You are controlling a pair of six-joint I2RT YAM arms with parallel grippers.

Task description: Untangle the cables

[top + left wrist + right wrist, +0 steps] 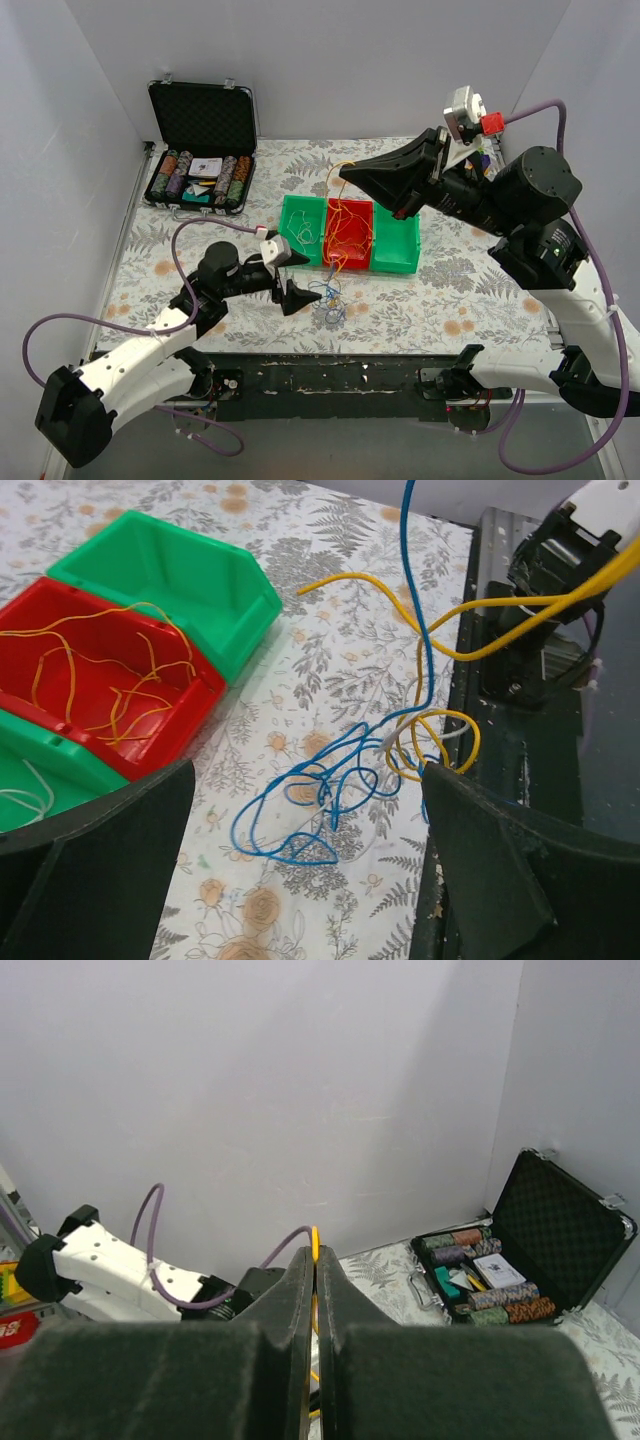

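A tangle of blue cable (320, 790), yellow cable (440, 742) and a thin white cable lies on the floral table near the front edge; it also shows in the top view (329, 298). My left gripper (291, 294) is open and empty just left of the tangle; in its wrist view the tangle lies between and beyond its fingertips (308, 776). My right gripper (346, 172) is raised above the bins and shut on the yellow cable (314, 1236). The cable hangs from it down to the tangle. A blue strand also rises upward.
A green bin (298, 226), a red bin (362, 210) holding orange cables and a second green bin (398, 246) stand in a row mid-table. An open black case of poker chips (200, 150) sits at the back left. White walls enclose the table.
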